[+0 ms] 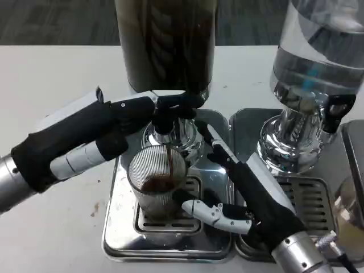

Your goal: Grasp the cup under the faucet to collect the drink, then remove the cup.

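Note:
A ribbed clear glass cup [156,185] stands on the drip tray grate [170,224] under the black faucet [170,111] of the dark drink dispenser [166,42]. A brown stream runs from the faucet into the cup, and dark liquid covers its bottom. My left hand [122,116] reaches in from the left and its fingers press on the faucet lever. My right hand [230,187] wraps the cup from the right, one finger low against its base, others up behind its rim.
A second dispenser [315,62] with clear liquid stands at the right on its own steel tray [310,196], its black tap [335,108] facing forward. A steel drip tray [116,239] holds the cup's grate. A few brown drops mark the white table [94,210].

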Available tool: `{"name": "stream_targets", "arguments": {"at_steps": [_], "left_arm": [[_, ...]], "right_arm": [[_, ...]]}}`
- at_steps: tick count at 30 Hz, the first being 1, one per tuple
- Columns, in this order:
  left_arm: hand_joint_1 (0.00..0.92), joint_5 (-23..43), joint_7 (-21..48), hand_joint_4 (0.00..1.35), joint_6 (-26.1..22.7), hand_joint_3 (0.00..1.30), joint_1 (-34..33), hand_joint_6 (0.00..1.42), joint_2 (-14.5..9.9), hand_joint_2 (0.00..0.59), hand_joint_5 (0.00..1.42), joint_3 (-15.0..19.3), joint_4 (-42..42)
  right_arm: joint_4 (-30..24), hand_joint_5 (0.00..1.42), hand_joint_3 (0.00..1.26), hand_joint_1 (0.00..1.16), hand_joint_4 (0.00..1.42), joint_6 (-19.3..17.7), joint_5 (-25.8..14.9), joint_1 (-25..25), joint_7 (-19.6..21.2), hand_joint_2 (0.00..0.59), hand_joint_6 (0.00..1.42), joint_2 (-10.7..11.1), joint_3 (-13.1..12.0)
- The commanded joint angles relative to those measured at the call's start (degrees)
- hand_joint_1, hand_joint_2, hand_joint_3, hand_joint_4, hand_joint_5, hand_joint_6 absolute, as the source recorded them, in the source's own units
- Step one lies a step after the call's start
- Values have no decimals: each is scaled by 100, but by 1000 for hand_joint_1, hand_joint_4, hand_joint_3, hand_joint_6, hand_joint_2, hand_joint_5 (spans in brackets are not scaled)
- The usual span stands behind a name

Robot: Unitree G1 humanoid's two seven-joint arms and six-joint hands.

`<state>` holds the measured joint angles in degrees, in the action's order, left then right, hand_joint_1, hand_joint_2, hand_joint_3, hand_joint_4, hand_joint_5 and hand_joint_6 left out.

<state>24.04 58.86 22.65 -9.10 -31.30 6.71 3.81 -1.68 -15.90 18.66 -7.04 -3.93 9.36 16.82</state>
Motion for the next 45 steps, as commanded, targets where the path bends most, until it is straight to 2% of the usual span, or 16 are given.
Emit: {"name": "stream_targets", "arguments": {"at_steps": [1,12,37,45], "left_arm": [[0,-58,116,127,159,214,104,90,-42,84,170,-60,-139],[0,-65,-53,139,190,214,200,93,-48,85,178,68,-140],[0,-380,-735,162,384,214,821,135,-225,93,207,850,94],[0,-662,-1045,173,641,214,1159,138,-217,93,221,1052,232]], "right_arm": [[129,0,0,627,0,-32,-1,124,-6,221,95,-70,63],[255,0,0,627,0,0,-34,284,-54,221,96,-79,119],[488,0,0,627,0,-77,-124,499,-138,221,97,-128,162],[660,0,0,627,0,-79,-99,631,-178,221,97,-127,214]]}}
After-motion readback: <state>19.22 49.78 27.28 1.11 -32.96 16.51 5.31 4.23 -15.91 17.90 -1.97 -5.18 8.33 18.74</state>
